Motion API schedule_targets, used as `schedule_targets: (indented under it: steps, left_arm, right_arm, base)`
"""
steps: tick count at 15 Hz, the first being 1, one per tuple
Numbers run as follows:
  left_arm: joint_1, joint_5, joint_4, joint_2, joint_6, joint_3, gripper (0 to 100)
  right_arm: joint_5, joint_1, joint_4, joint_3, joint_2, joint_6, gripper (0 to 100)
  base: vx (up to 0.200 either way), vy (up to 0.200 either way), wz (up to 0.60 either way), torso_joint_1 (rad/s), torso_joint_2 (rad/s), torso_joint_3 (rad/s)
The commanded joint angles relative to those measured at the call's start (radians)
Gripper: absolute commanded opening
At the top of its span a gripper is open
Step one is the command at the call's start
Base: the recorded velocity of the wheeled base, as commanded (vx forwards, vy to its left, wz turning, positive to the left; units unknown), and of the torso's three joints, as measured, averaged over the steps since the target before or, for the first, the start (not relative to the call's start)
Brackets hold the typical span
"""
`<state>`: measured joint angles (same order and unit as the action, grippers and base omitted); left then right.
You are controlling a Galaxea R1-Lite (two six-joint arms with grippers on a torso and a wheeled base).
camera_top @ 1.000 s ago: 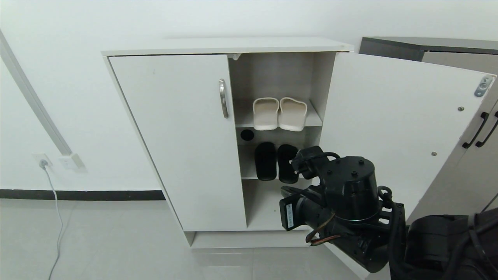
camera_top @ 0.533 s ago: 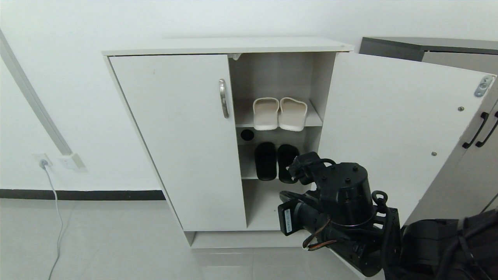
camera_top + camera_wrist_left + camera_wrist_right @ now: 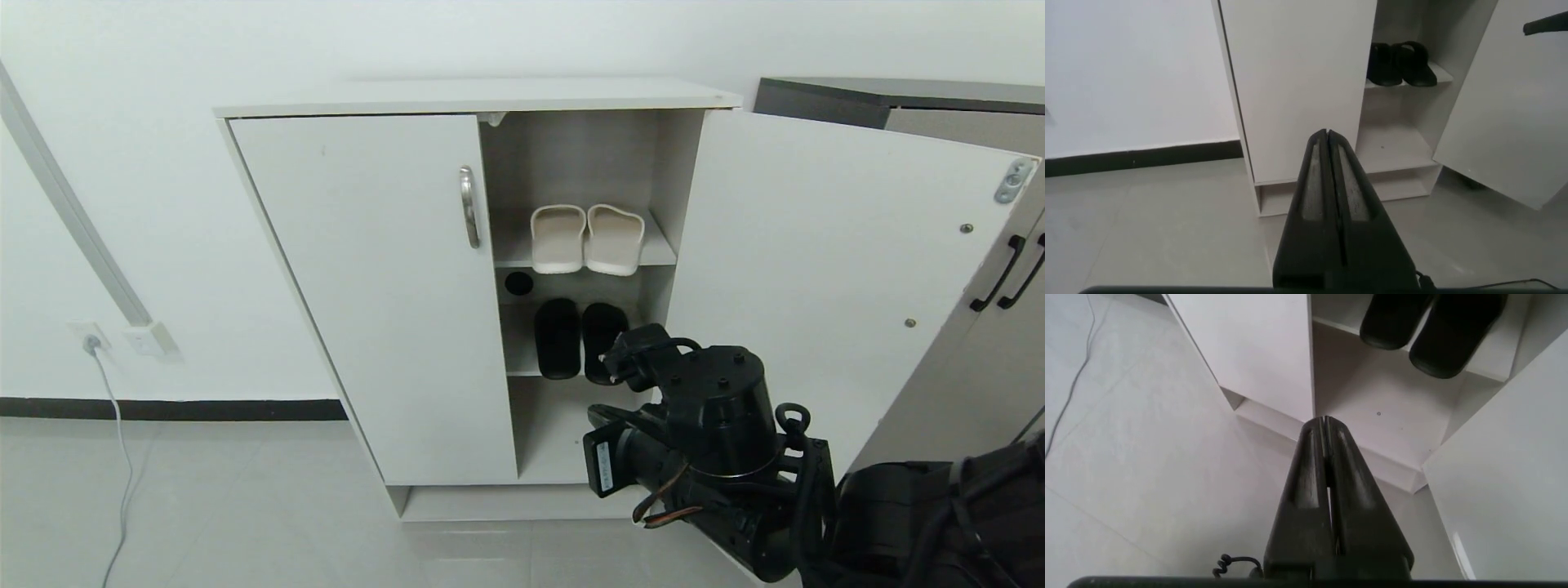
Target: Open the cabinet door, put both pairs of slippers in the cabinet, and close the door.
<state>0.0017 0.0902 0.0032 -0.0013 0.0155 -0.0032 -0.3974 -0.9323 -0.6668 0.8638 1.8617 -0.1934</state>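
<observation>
The white cabinet (image 3: pixel 482 96) stands against the wall with its left door (image 3: pixel 375 286) shut and its right door (image 3: pixel 833 261) swung wide open. A beige pair of slippers (image 3: pixel 586 238) lies on the upper shelf, and a black pair (image 3: pixel 571 339) lies on the shelf below. My right arm (image 3: pixel 718 408) is low in front of the open half, just before the black pair. My right gripper (image 3: pixel 1327 423) is shut and empty, hanging over the floor before the cabinet's bottom shelf (image 3: pixel 1388 408). My left gripper (image 3: pixel 1327 139) is also shut and empty, farther back, facing the cabinet.
A grey cabinet with black handles (image 3: pixel 1000 273) stands right behind the open door. At the left a wall socket (image 3: pixel 88 339) has a cable trailing onto the grey tiled floor (image 3: pixel 204 506). The open door's lower edge (image 3: pixel 1503 184) juts out over the floor.
My right arm has sunk a little in front of the shelf with the black slippers. Cabinet, doors and both pairs have not moved.
</observation>
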Motion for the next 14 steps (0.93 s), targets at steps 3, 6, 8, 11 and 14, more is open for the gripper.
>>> schedule_targets:
  steps: [3,6,8,11,14]
  left_arm:
    - [0.000,0.000,-0.002,0.001,0.000,0.000,0]
    - [0.000,0.000,-0.002,0.001,0.001,0.000,0]
    - [0.000,0.000,-0.002,0.001,0.000,0.000,0]
    - [0.000,0.000,-0.002,0.001,0.000,0.000,0]
    - [0.000,0.000,-0.002,0.001,0.001,0.000,0]
  right_arm:
    - [0.000,0.001,0.000,0.001,0.005,0.000,0]
    - [0.000,0.001,0.000,0.001,0.005,0.000,0]
    - [0.000,0.001,0.000,0.001,0.005,0.000,0]
    - [0.000,0.001,0.000,0.001,0.005,0.000,0]
    - [0.000,0.001,0.000,0.001,0.005,0.000,0]
  base:
    - [0.000,0.000,0.00,-0.002,-0.15,-0.266]
    - [0.000,0.000,0.00,0.041,-0.45,-0.370]
    - [0.000,0.000,0.00,0.058,-0.50,-0.361]
    - [0.000,0.000,0.00,0.113,-0.46,-0.354]
    - [0.000,0.000,0.00,0.129,-0.47,-0.333]
